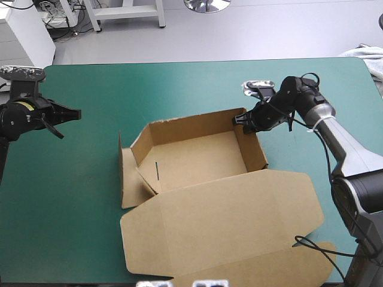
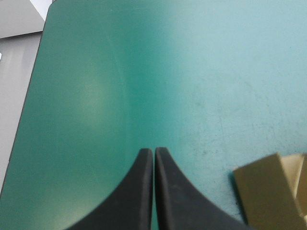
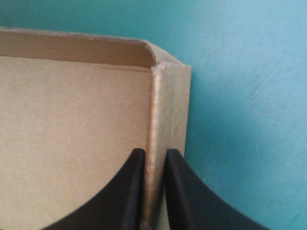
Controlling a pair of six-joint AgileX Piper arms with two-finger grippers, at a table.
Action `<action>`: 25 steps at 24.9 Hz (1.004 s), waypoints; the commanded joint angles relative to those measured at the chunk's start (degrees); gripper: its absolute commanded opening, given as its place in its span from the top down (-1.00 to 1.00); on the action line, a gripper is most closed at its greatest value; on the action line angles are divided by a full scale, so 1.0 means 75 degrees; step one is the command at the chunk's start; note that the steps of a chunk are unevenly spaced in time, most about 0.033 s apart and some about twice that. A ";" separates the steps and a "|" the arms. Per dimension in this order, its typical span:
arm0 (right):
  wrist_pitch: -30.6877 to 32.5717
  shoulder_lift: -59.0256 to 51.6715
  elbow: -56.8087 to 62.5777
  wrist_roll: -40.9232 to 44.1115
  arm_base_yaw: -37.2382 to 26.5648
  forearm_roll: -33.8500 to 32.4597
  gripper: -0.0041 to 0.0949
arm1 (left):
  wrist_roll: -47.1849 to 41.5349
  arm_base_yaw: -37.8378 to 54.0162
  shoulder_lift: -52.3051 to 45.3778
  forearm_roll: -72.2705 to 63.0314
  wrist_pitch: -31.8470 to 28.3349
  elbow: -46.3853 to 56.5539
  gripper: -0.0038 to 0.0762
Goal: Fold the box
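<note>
The brown box [image 1: 197, 158] stands mid-table as an open tray, its back and right walls raised and its lid [image 1: 227, 224] lying flat toward the near edge. A left side flap [image 1: 128, 179] lies folded outward. My right gripper [image 1: 240, 119] is at the tray's far right corner, slightly open astride the right wall [image 3: 160, 124], one black finger [image 3: 129, 191] inside and one outside. My left gripper [image 1: 75, 113] hovers over the teal-green cover well to the left of the box, shut with nothing in it [image 2: 154, 155]. A corner of the box's flap [image 2: 268, 191] shows beside it.
A white cloth [image 1: 368, 60] lies at the table's far right edge. The right arm's black cable [image 1: 317, 245] loops across the lid's near right corner. Bare teal-green cover [image 1: 72, 197] stretches left of the box.
</note>
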 commanded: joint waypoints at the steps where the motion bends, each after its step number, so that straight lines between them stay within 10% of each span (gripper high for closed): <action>1: -0.0120 -0.0340 -0.0175 -0.0159 0.0175 0.0046 0.28 | 0.0051 -0.0013 -0.0087 -0.0152 -0.0419 -0.0202 0.92; 25: 0.1802 -0.0861 -0.4068 0.0577 0.0162 -0.1507 0.10 | 0.0044 -0.0013 0.0128 -0.0648 0.0729 -0.0202 0.92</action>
